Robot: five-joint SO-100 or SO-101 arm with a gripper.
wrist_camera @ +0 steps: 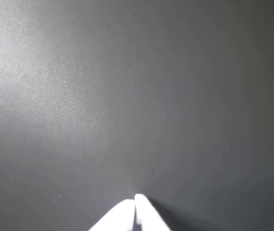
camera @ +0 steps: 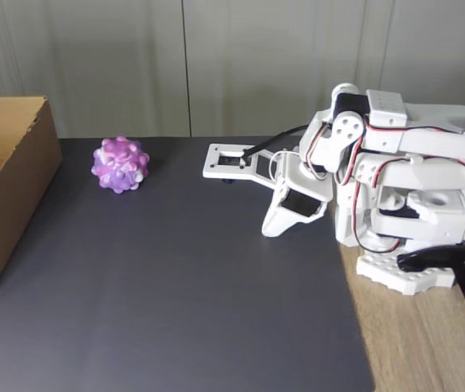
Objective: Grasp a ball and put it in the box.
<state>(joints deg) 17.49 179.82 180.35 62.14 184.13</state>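
Note:
The ball (camera: 120, 164), knobbly and mottled purple, pink and white, rests on the dark mat toward the back left in the fixed view. To its left stands the box (camera: 15, 192), brown cardboard with an open top and nothing visible inside. The white arm is folded up at the right, and my gripper (camera: 272, 231) points nearly level over the mat well right of the ball, apart from it. In the wrist view my gripper (wrist_camera: 137, 201) enters from the bottom edge, its white fingertips pressed together over bare mat, holding nothing.
The dark grey mat (camera: 183, 278) covers most of the table. Bare wood (camera: 420, 343) shows at the right, where the arm's base (camera: 404, 273) sits. A white bracket (camera: 230, 161) juts left from the arm. A grey panelled wall stands behind.

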